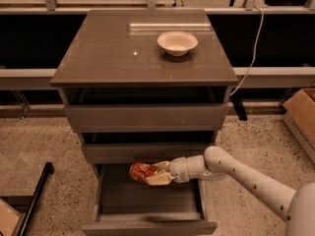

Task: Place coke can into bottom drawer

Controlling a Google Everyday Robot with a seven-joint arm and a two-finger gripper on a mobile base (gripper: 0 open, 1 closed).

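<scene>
The coke can (141,171) is red with white markings and lies on its side in my gripper (158,174). The gripper is shut on it, holding it just above the inside of the bottom drawer (147,226), near its back. The bottom drawer is pulled out toward the camera, with its flat front at the lower edge of the view. My white arm (241,178) reaches in from the lower right.
A white bowl (177,43) sits on the cabinet top (108,53). The two shallower drawers (147,117) above are shut. A cardboard box (302,117) stands at the right, a black bar (34,200) lies at the lower left, a white cable (251,53) hangs right.
</scene>
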